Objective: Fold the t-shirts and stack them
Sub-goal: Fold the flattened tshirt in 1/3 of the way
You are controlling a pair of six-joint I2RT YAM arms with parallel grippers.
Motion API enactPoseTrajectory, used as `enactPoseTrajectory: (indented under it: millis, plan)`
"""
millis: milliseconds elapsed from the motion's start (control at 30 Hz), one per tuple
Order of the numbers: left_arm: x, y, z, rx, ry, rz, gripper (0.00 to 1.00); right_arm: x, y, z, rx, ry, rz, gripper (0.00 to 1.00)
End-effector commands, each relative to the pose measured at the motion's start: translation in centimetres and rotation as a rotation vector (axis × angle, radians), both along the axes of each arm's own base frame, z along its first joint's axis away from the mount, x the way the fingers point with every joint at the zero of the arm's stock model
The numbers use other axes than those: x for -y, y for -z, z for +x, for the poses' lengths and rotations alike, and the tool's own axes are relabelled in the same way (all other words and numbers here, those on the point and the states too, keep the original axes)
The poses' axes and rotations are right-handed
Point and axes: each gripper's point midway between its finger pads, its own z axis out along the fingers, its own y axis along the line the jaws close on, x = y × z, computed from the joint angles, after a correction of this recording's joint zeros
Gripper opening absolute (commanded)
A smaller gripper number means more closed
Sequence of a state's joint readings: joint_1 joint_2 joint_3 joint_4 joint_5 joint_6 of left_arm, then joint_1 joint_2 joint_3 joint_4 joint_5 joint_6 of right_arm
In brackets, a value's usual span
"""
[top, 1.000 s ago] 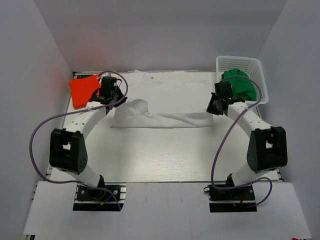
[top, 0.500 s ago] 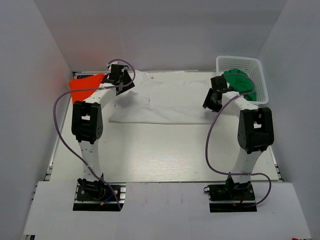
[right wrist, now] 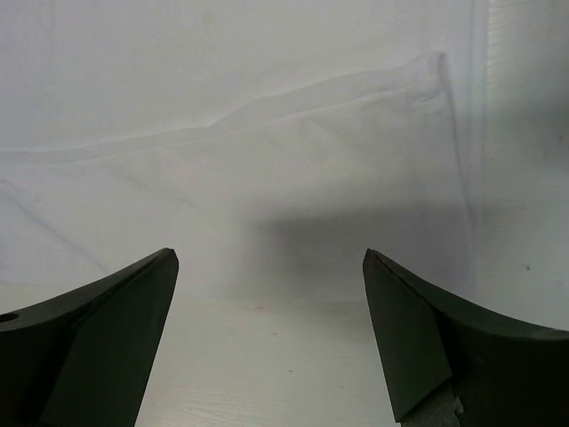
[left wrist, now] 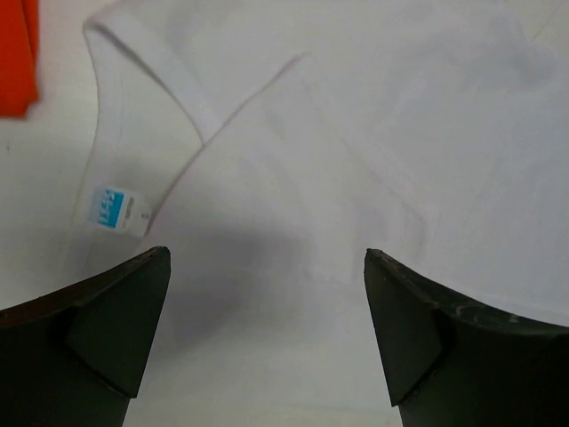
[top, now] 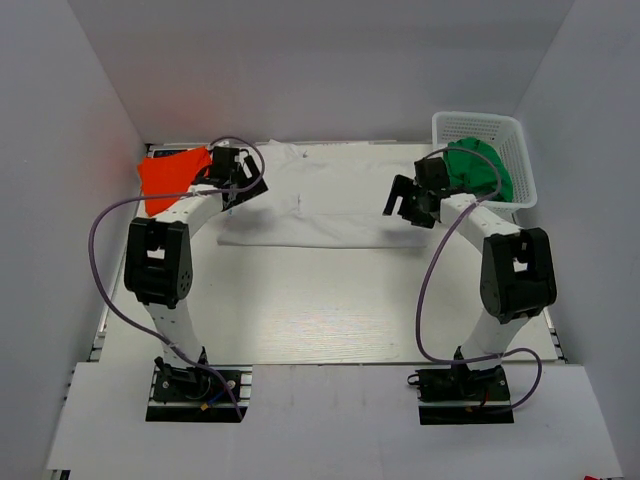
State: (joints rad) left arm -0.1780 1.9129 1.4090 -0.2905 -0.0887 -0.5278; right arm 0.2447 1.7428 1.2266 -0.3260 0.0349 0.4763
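The white t-shirt (top: 325, 200) lies flat across the back middle of the table, folded over on itself. In the left wrist view its collar and blue label (left wrist: 116, 209) show on the white cloth (left wrist: 373, 124). My left gripper (top: 240, 187) hovers open over its left end, nothing between the fingers (left wrist: 267, 267). My right gripper (top: 404, 206) stands open over its right end (right wrist: 267, 262), above the folded edge (right wrist: 293, 160). The orange t-shirt (top: 166, 178) lies at the back left, its corner showing in the left wrist view (left wrist: 16, 53). The green t-shirt (top: 482, 170) sits in the basket.
A white lattice basket (top: 522, 140) stands at the back right corner, close to my right arm. White walls close in the table on the left, back and right. Bare tabletop (top: 320, 300) stretches from the shirt toward the arm bases.
Both grippers carried the white shirt's near edge toward the back, folding it over, then opened and let go. The shirt now lies flat.
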Motion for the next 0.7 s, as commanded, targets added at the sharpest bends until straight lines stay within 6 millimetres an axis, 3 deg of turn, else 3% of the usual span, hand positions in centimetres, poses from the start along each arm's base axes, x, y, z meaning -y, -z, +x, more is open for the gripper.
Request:
enactPoseTrajectory:
  millis: [0,33,200,300,400,433,467,500,533,567,600,667]
  plan:
    - [1.6,-0.9,-1.8,0.024,0.045,-0.069,1.00,-1.7,0.5,0.1,0.015,-0.070,0.050,0.90]
    - [1.4,0.8,-2.9,-0.016,0.044,-0.062,1.00,-1.9,1.1,0.3,0.013,-0.074,0.052,0.90]
    - [0.0,3.9,-5.4,-0.113,-0.007,-0.015,1.00,-1.6,3.9,0.1,-0.023,-0.066,0.021,0.90]
    - [-1.0,6.8,-7.9,-0.195,-0.027,0.023,1.00,-1.2,5.7,-0.7,-0.065,-0.061,0.000,0.90]
    - [-1.4,8.1,-10.3,-0.244,-0.036,0.026,1.00,-1.1,6.7,-2.6,-0.093,-0.060,0.001,0.90]
    - [-1.6,8.8,-11.1,-0.273,-0.036,0.032,1.00,-0.8,7.5,-4.3,-0.124,-0.059,-0.004,0.90]
    - [-1.7,8.5,-11.8,-0.276,-0.046,0.025,1.00,-0.8,7.5,-4.7,-0.116,-0.065,-0.004,0.90]
    - [-2.1,9.6,-13.9,-0.330,-0.047,0.037,1.00,-0.8,7.0,-5.1,-0.103,-0.066,0.001,0.90]
    - [-2.3,10.1,-15.1,-0.360,-0.083,0.028,1.00,-0.5,8.0,-7.2,-0.134,-0.078,-0.011,0.90]
    - [-2.5,10.3,-16.4,-0.391,-0.097,0.026,1.00,-0.5,7.6,-7.6,-0.123,-0.086,-0.012,0.90]
    - [-3.0,10.6,-18.9,-0.439,-0.111,0.029,1.00,0.1,7.7,-8.0,-0.122,-0.070,-0.041,0.90]
    - [-2.9,10.4,-20.9,-0.455,-0.121,0.003,1.00,0.4,7.8,-10.1,-0.130,-0.088,-0.052,0.90]
